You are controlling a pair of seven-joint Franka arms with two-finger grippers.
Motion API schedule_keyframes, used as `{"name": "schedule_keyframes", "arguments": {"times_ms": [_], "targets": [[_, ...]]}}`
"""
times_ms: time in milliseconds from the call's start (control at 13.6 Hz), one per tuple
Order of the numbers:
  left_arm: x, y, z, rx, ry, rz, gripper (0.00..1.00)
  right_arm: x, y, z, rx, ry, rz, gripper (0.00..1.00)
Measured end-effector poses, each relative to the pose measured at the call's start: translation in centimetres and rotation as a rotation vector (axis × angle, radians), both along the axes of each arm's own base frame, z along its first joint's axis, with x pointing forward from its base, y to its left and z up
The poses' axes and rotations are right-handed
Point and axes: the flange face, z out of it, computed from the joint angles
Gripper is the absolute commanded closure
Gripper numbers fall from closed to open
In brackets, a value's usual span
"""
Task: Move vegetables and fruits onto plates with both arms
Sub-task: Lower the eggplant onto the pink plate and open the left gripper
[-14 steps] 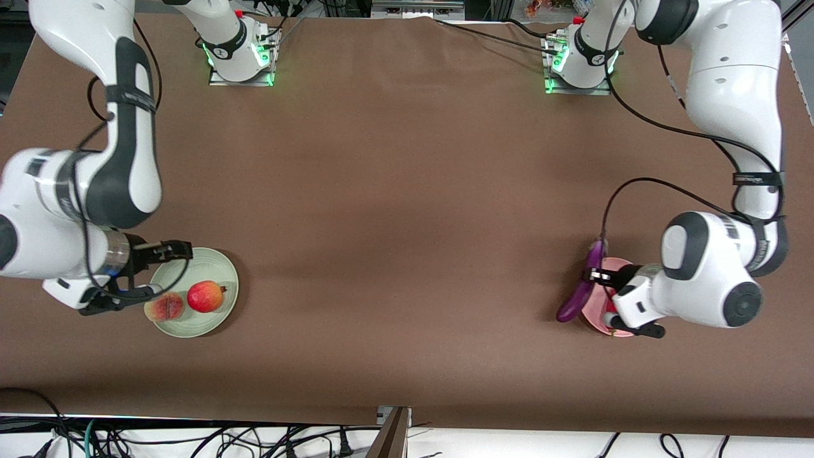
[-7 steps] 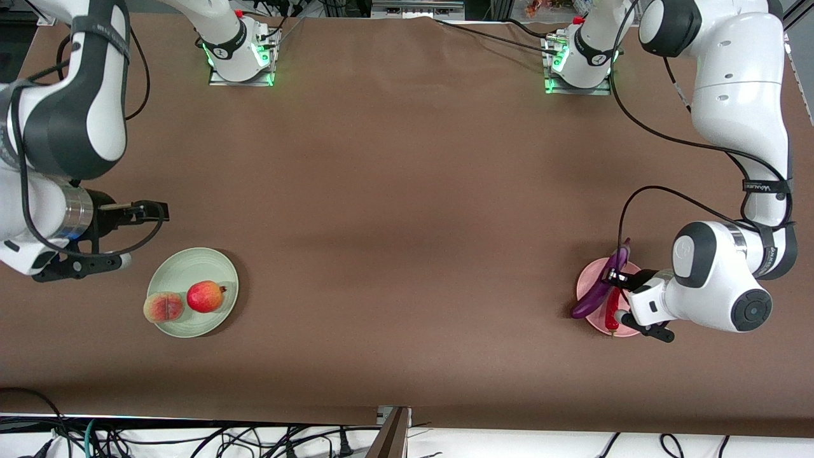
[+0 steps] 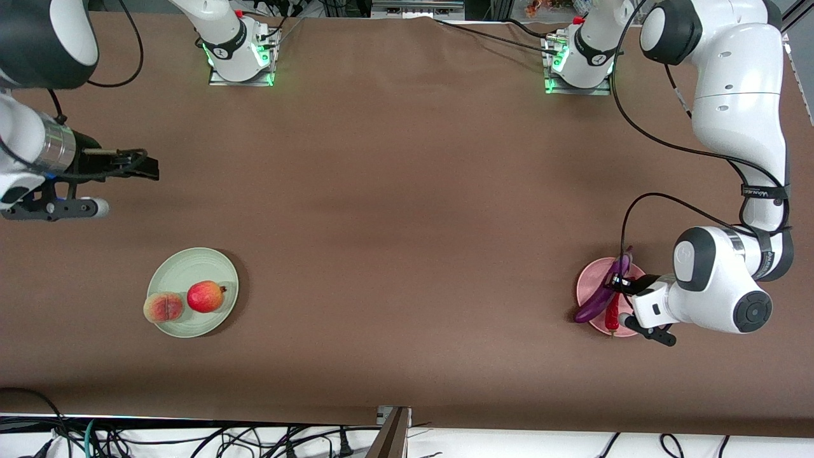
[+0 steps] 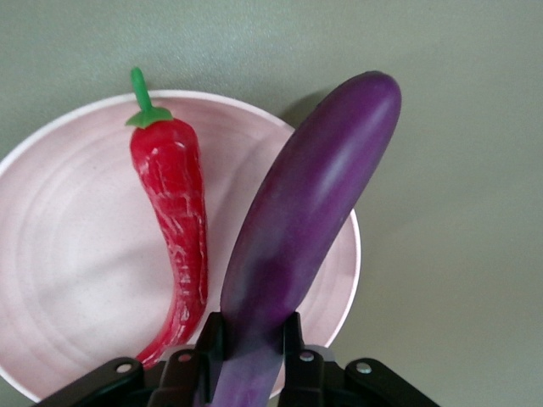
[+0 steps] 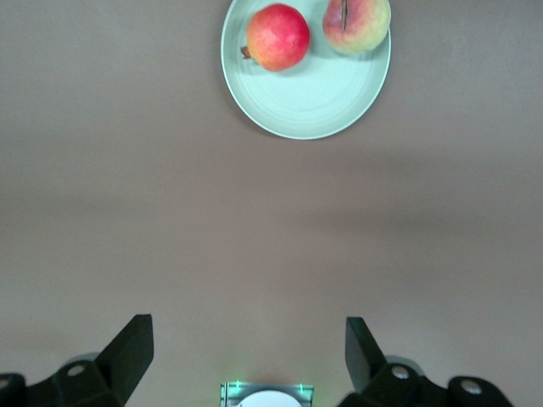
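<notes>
Purple eggplant (image 4: 305, 229) — glossy, slim — over pink plate (image 4: 68, 280).

Two large white glossy jointed robot arms, the left arm (image 3: 738, 121) and the right arm (image 3: 28, 38), share one look: rounded plastic shells split by dark grey joint bands. Each base sits on a square metal mounting plate (image 3: 241, 77) lit with green lights, with a small red button above. Thin black cables (image 3: 674, 149) loop loosely along the links, strapped down by a black band with white lettering. A brushed silver ring precedes each black two-finger gripper, the left gripper (image 3: 615, 280) and the right gripper (image 3: 147, 166)
</notes>
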Motion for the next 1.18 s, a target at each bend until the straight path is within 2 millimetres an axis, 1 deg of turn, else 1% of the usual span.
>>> {"name": "schedule_keyframes", "arguments": {"times_ms": [73,220,367,441,588,735,808,882,955,1029,1102,1176], "targets": [[0.0,0.0,0.0,0.0,-0.002,0.0,0.01,-0.4,0.0,0.5,0.004,-0.021,-0.001,0.0],[0.1,0.5,-0.1,0.002,-0.007,0.004,0.0,-0.8,-0.3,2.3,0.008,-0.083,-0.005,0.0],[0.2,1.9,-0.2,0.005,-0.022,0.023,0.0,-0.8,-0.8,4.5,0.014,-0.175,-0.013,0.0],[0.2,2.4,-0.3,0.005,-0.025,0.03,0.0,-1.0,-1.3,5.2,0.014,-0.189,-0.022,0.0],[0.3,2.7,-0.2,0.006,-0.028,0.034,0.0,-2.0,-2.3,5.8,0.008,-0.159,-0.038,0.0],[0.4,2.4,0.3,0.0,-0.028,0.03,0.0,-2.3,-2.2,5.6,0.007,-0.135,-0.036,0.0],[0.4,2.2,0.8,-0.003,-0.024,0.026,0.0,-2.4,-1.9,5.3,0.007,-0.123,-0.031,0.0],[0.5,2.0,1.8,-0.006,-0.022,0.021,0.0,-2.5,-1.6,5.1,0.007,-0.116,-0.026,0.0],[0.4,1.9,3.4,-0.009,-0.019,0.016,0.0,-2.5,-1.3,5.0,0.007,-0.114,-0.021,0.0],[0.2,1.7,5.6,-0.011,-0.013,0.008,0.0,-2.5,-1.1,4.9,0.007,-0.113,-0.017,0.0],[0.0,1.5,8.5,-0.012,-0.019,0.0,0.0,-2.5,-0.9,4.9,0.008,-0.113,-0.014,0.0],[-0.2,1.3,12.1,-0.01,-0.038,-0.006,0.0,-2.4,-0.9,4.9,0.008,-0.113,-0.013,0.0]]}}
